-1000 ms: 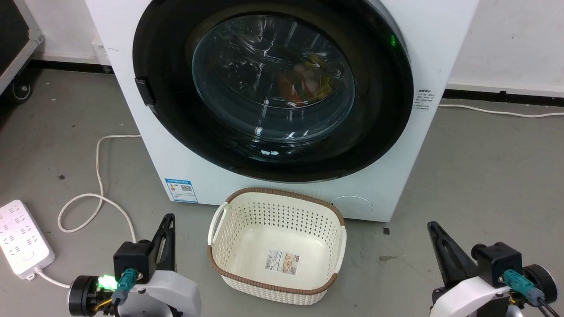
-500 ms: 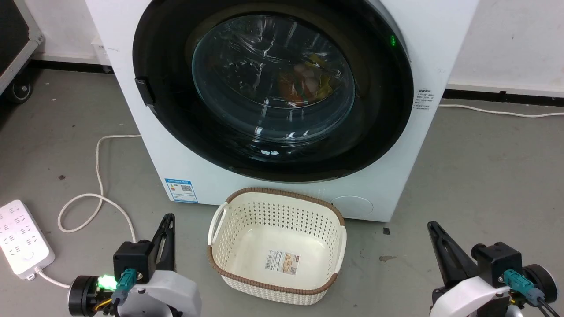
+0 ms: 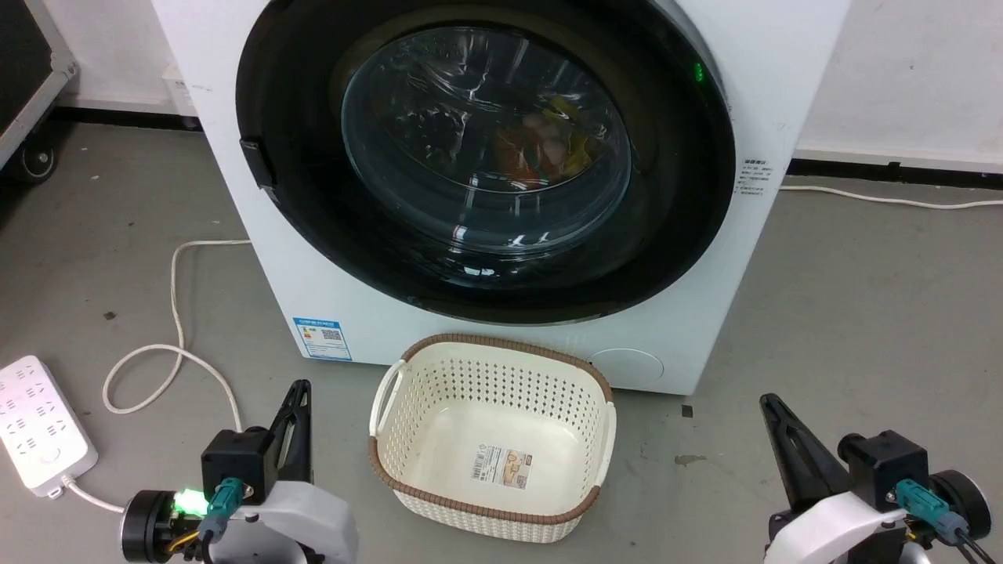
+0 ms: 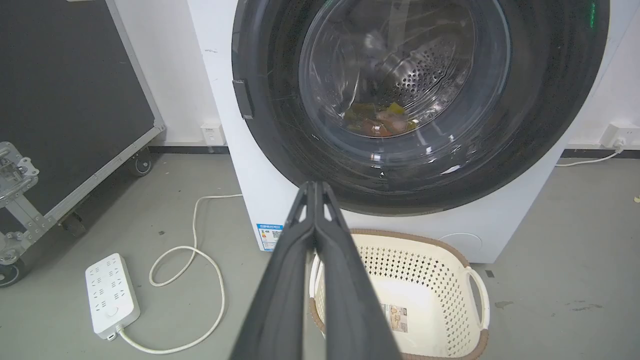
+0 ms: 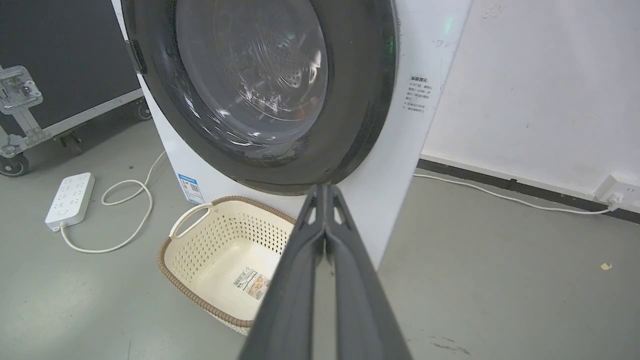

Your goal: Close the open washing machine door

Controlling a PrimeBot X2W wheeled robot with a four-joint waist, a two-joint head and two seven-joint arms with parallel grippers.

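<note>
Head view: washing machine door [image 3: 486,141] lies flush on washing machine [image 3: 783,78]. Wrist views: left gripper [image 4: 315,186], right gripper [image 5: 325,188] pinched together, empty.

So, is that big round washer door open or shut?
Shut, it seems: the washing machine door lies flat against the washing machine front, no gap showing. Latched or not, cannot tell.

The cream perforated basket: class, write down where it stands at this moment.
In the head view the basket stands on the floor at lower centre, close in front of the washing machine, between the left gripper and the right gripper.
</note>
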